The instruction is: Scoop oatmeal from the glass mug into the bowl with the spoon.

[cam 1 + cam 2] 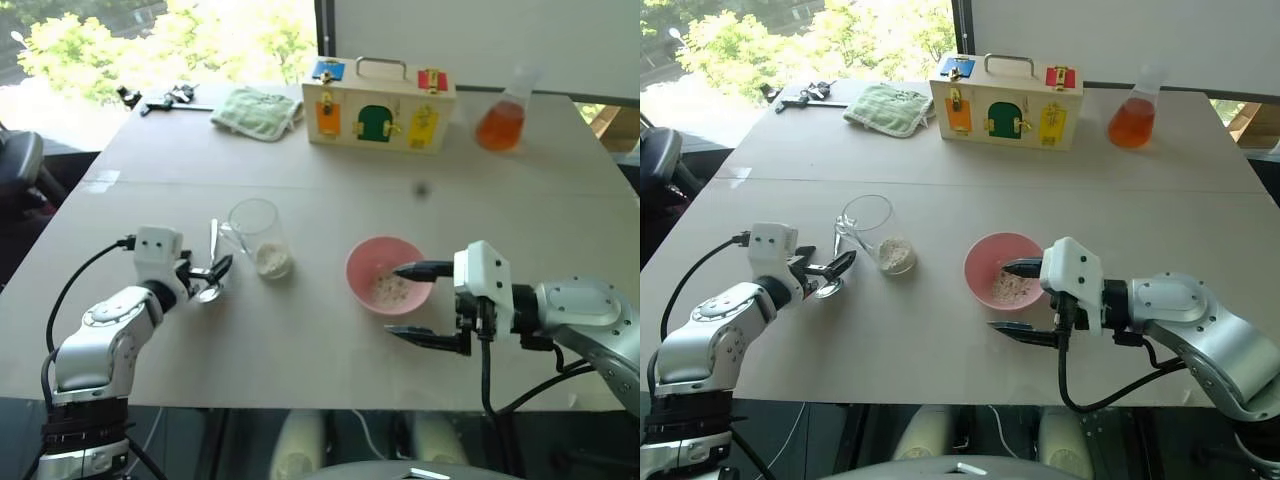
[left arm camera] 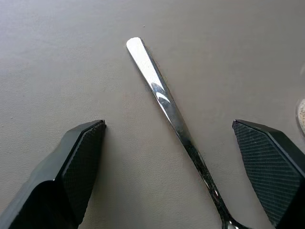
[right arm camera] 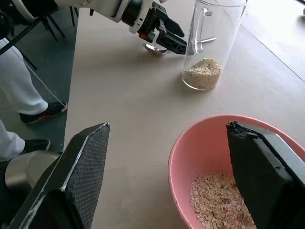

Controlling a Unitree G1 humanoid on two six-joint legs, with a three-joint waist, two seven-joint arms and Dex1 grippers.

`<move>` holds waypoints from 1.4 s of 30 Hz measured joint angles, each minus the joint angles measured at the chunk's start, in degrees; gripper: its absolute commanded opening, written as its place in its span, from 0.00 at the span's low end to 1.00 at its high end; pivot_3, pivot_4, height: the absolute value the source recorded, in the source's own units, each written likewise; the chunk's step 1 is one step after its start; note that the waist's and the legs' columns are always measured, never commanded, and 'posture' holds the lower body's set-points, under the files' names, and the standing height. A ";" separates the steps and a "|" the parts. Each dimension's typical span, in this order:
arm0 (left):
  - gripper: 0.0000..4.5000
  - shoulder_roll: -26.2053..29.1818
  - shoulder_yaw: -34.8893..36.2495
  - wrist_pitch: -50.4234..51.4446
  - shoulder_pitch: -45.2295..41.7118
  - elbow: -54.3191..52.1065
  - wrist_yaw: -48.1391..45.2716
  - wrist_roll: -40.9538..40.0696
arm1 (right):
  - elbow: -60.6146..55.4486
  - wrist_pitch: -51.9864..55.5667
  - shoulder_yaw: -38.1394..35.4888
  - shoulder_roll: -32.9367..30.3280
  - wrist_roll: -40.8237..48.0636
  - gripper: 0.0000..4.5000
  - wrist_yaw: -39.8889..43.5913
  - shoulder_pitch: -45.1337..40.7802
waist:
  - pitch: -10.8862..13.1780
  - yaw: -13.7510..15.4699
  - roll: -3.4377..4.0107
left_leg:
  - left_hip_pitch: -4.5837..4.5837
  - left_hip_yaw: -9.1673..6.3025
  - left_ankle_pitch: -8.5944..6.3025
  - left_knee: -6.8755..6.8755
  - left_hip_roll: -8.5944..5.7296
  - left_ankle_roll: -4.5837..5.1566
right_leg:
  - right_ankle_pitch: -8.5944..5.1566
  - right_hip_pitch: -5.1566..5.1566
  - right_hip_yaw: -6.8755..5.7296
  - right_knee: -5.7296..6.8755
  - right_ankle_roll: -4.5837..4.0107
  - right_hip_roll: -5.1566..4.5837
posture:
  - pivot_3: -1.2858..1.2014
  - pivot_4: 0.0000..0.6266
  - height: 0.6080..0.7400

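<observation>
Two grippers, both with jaws spread and nothing held. Left gripper straddles the spoon, which lies flat on the table just beside the glass mug, on its left. Right gripper brackets the near right rim of the bowl, one finger above the flakes inside, one outside. Oatmeal: a low heap in the mug bottom, plus a layer already in the bowl. Risks: thin handle lying flush on the table may slip from the pads or skid as they close; the nearby mug could be knocked by the left finger; closing the right jaws on the rim could tip the bowl. Obscured: spoon bowl is cut off in the left wrist view and partly hidden behind the fingers from the head; whether the right finger touches the bowl wall cannot be told.
</observation>
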 measured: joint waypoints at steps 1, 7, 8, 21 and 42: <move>0.94 0.50 -0.03 0.41 -0.01 0.12 -0.67 0.21 | 0.00 -0.27 0.00 0.06 -0.12 0.88 -0.01 0.27 | -0.01 -0.04 0.02 | 0.01 0.00 0.00 0.00 0.01 0.00 | 0.00 0.00 0.00 0.00 0.00 0.01 | 0.52 0.24 1.00; 0.56 1.70 1.31 2.41 0.86 -0.21 -1.93 0.22 | 0.00 -0.73 0.00 0.72 -0.41 0.88 -0.23 0.48 | -0.03 -0.17 0.05 | 0.00 0.06 0.05 0.00 0.01 -0.09 | 0.00 -0.01 0.08 -0.04 0.00 -0.02 | 0.52 0.24 1.00; 0.49 1.69 2.39 3.54 1.88 -1.08 -1.92 -0.14 | 0.00 -0.73 0.00 1.01 -0.44 0.88 -0.25 0.48 | -0.03 -0.29 0.06 | 0.01 0.12 0.11 0.00 0.01 -0.18 | 0.00 -0.01 0.14 -0.04 0.00 -0.05 | 0.52 0.24 1.00; 0.01 -8.84 15.04 9.21 15.82 -15.85 3.90 -5.53 | -0.01 -0.69 -0.05 1.29 -0.26 0.88 0.20 0.17 | -0.12 -1.55 0.21 | 0.16 0.31 0.03 -0.13 0.04 -0.08 | 0.00 0.00 0.66 -0.08 0.00 -0.29 | 0.52 0.24 1.00; 0.01 -22.76 4.86 -18.40 41.32 -36.93 -8.82 -6.08 | 2.68 0.60 0.35 3.99 1.87 0.88 1.89 -4.06 | 0.03 -0.71 -0.11 | -0.16 0.05 -0.14 -0.05 -0.07 0.22 | -0.14 -0.11 0.29 -0.31 -0.28 -0.49 | 0.52 0.24 1.00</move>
